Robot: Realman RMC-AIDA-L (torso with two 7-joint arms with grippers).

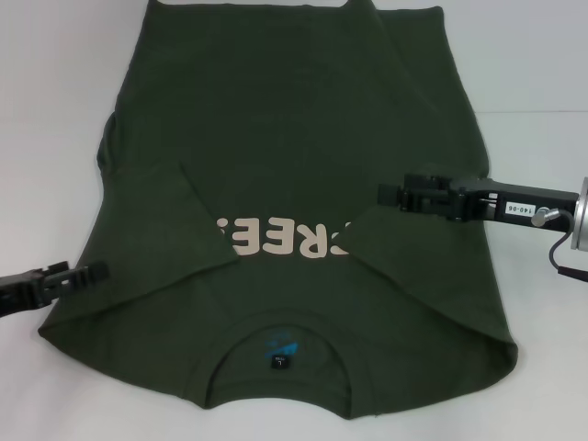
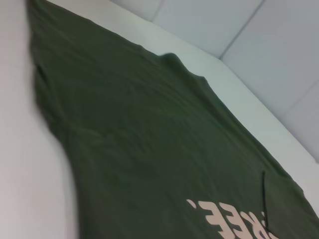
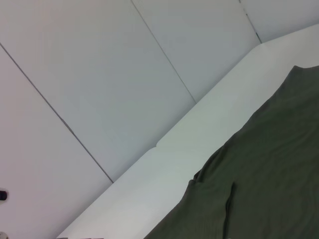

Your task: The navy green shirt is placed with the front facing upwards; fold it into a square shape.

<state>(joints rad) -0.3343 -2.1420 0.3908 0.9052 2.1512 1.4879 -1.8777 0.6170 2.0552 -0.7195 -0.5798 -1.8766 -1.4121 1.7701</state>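
Sleeves lay folded in on the shirt (image 1: 294, 165) (lengthwise fold next); left gripper (image 1: 87, 273) and right gripper (image 1: 397, 195) hovered, jaw state unclear.

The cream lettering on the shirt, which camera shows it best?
The head view: the lettering sits mid-shirt, its ends covered by folded-in sleeves. The left wrist view catches only part of it at the frame edge; the right wrist view shows none.

A: What do we see from the right wrist?

B: We see the navy green shirt (image 3: 269, 184) lying on the white desk (image 3: 199, 149), a small crease near its edge.

A: And behind?

B: Pale wall panels (image 3: 99, 89) with thin seams.
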